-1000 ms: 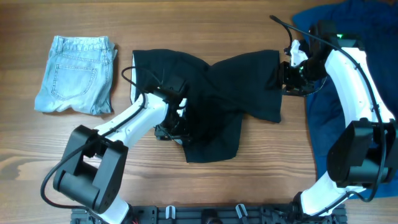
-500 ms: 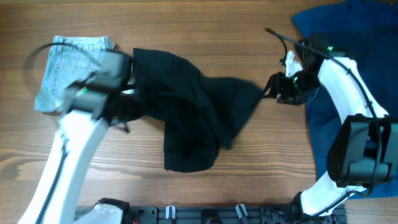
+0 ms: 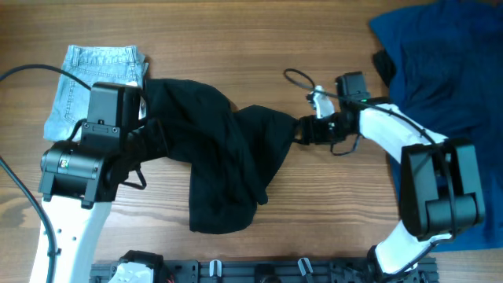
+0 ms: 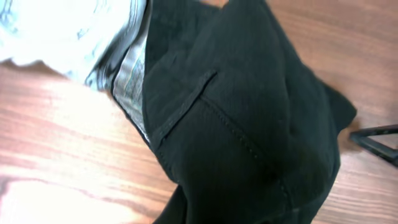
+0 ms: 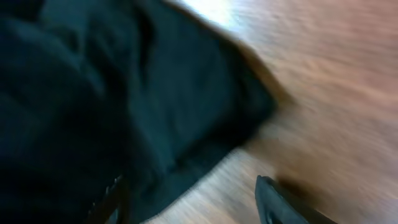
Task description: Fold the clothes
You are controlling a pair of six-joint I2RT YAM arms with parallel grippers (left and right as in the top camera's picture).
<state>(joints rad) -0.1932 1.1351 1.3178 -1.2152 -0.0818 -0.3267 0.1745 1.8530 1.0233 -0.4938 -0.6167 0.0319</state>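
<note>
The black shorts [image 3: 228,165] lie bunched across the middle of the table, drawn up toward my left gripper [image 3: 151,135]. That gripper is shut on their left part. In the left wrist view the black shorts [image 4: 249,124] cover most of the jaws, but a dark tip shows at the right edge. The light-blue denim shorts [image 3: 78,75] lie folded at the far left, partly under my left arm, and the denim shorts [image 4: 56,31] also show at the wrist view's top left. My right gripper [image 3: 302,130] stands open at the shorts' right tip. In the right wrist view my right gripper [image 5: 193,205] straddles the black shorts' edge [image 5: 124,112].
A big royal-blue garment [image 3: 440,71] is heaped at the table's right side, behind and beside my right arm. A black cable [image 3: 297,76] loops above the right wrist. Bare wooden table [image 3: 338,212] shows in front of the shorts.
My left gripper has shut on the black shorts and swung up and to the left, dragging them that way. My right gripper has followed the shorts' right end toward the middle.
</note>
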